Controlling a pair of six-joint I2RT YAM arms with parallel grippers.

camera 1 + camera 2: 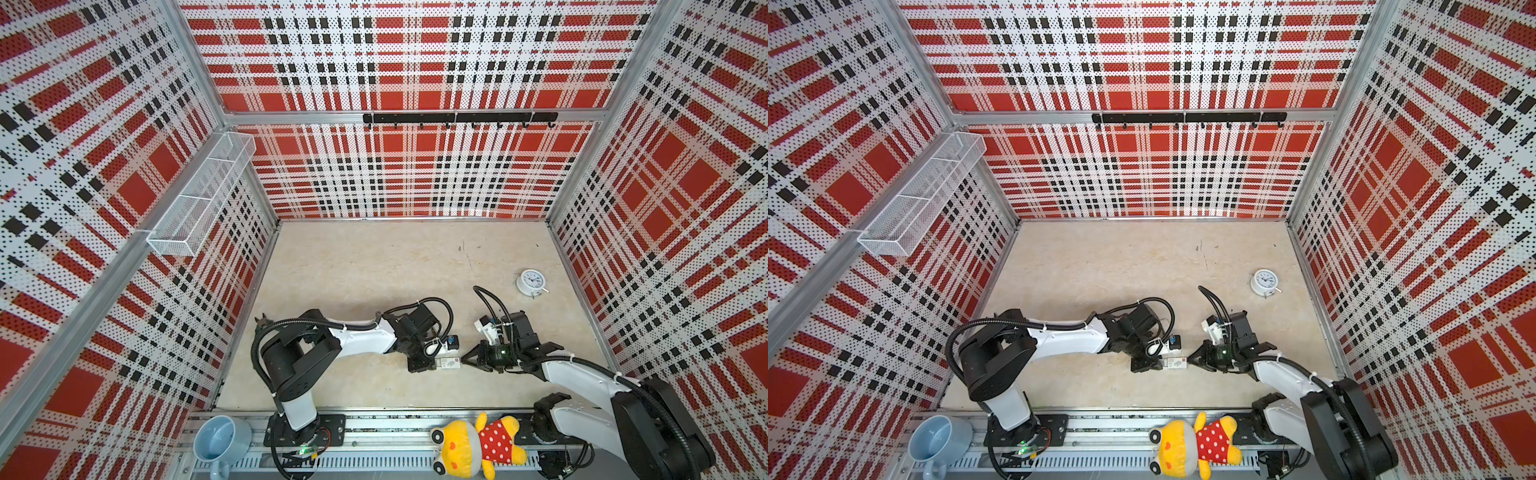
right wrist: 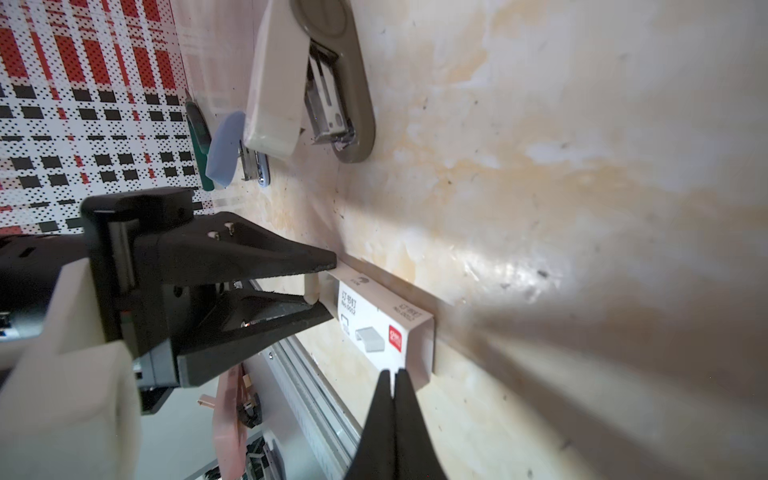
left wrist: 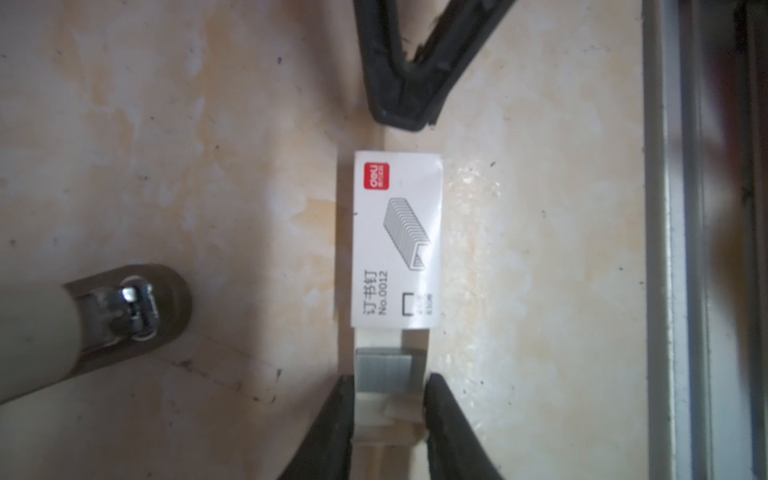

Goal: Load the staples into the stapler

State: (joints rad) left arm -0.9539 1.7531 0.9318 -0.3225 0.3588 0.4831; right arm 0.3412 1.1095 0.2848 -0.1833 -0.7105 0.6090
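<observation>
Left jaws: pinched on the card tray [image 3: 374,415], staples [image 3: 388,370] peeking out.
Right jaws: fully closed, empty, at the printed sleeve [image 3: 397,239]'s right end.
Advice: brace sleeve; draw tray left, level.

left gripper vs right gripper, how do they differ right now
Grip: the left gripper is clamped on the card tray that holds the staples; the right gripper is shut on nothing, tips pressed together.
Place: the left gripper sits at the tray end of the sleeve; the right gripper points at the sleeve's opposite end.
Shared: both have black fingers and face each other along the sleeve.
</observation>
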